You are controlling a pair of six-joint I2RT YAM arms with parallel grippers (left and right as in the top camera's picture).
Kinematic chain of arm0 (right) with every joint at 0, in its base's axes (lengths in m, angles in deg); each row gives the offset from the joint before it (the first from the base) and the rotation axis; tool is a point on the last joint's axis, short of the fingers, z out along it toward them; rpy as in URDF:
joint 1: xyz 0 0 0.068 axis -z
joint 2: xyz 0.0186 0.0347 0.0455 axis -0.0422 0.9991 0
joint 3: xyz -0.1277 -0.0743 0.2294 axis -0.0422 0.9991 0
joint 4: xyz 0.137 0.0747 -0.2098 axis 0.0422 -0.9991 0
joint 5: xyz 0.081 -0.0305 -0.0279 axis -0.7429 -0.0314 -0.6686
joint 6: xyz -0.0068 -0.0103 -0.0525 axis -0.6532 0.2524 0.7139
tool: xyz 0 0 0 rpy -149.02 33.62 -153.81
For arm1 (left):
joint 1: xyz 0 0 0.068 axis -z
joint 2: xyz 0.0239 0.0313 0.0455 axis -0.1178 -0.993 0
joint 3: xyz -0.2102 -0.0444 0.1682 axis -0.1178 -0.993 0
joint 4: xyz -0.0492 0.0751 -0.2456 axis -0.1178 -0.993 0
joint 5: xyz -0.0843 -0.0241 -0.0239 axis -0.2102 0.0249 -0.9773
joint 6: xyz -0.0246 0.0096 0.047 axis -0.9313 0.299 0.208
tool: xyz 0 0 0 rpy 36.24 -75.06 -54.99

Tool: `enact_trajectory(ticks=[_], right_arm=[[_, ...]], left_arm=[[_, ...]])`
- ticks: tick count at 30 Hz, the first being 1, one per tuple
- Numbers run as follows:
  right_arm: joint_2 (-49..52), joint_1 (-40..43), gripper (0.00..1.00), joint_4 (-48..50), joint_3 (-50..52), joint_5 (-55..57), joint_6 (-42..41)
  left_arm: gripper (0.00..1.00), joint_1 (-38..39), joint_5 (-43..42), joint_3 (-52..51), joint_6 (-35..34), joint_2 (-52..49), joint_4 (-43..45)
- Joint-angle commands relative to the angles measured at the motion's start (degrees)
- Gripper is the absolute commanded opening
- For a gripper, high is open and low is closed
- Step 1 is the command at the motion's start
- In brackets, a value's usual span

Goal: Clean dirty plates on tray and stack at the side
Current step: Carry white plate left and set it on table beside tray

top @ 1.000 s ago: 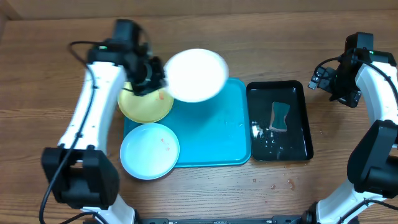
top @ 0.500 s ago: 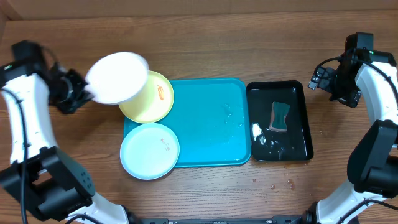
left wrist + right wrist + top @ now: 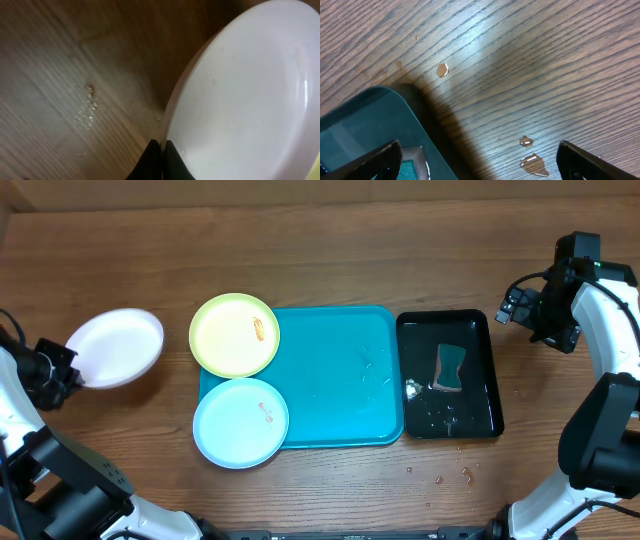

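The white plate [image 3: 115, 347] is at the left side of the desk [image 3: 330, 240], well apart from the tray [image 3: 340, 380]. It lies just right of the left end effector [image 3: 68, 372], whose fingers [image 3: 149, 164] are clamped on its rim. The plate faces up, slightly tilted; being round, it has no long axis. The right end effector [image 3: 477, 162] stands wide apart.

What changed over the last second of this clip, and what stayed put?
The left jaws, shut on the white plate, carried it leftward from above the turquoise tray, past the lime green plate, to over the table's left side; that plate, partly hidden before, now shows whole. Nothing was let go. The light blue plate, black tray, sponge and right arm stayed put.
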Motion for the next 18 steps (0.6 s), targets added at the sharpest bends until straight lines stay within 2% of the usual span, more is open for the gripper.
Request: enact_trajectory(ticks=[1,6,12,18], right_arm=[[-0.9,0.2,1.0,0.2,-1.0,0.0,-0.4],[-0.9,0.2,1.0,0.2,-1.0,0.0,-0.4],[-0.9,0.3,1.0,0.2,-1.0,0.0,-0.4],[-0.9,0.3,1.0,0.2,-1.0,0.0,-0.4]], left_arm=[[0.04,0.5,4.9,-3.7,-2.5,-0.3,1.6],[0.04,1.0,7.9,-9.3,-2.5,-0.3,5.9],[0.04,2.1,7.4,-16.4,-1.9,-0.3,12.3],[0.04,3.5,7.4,-18.3,-1.2,-0.3,14.9]])
